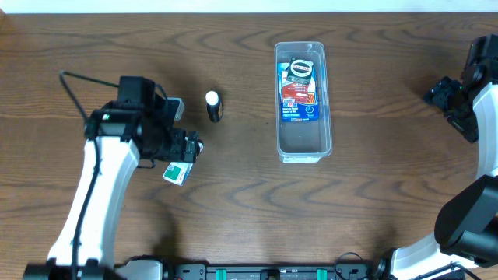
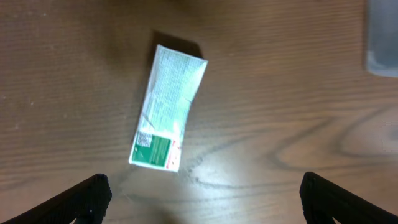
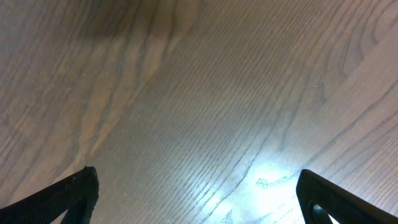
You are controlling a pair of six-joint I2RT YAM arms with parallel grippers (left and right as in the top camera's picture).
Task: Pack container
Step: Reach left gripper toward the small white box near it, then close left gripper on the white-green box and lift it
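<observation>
The clear plastic container (image 1: 303, 148) lies lengthwise at centre right of the table, with a red and blue packet (image 1: 299, 91) in its far half. A white and green packet (image 1: 179, 173) lies flat on the table below my left gripper (image 1: 189, 148); in the left wrist view the packet (image 2: 168, 109) is ahead of the open, empty jaws (image 2: 202, 198). A small dark tube with a white cap (image 1: 213, 106) lies between that gripper and the container. My right gripper (image 1: 447, 97) is open and empty at the far right, over bare wood (image 3: 199, 124).
The container's corner shows blurred at the top right of the left wrist view (image 2: 382, 37). A black cable (image 1: 82, 82) runs from the left arm. Wood table all around.
</observation>
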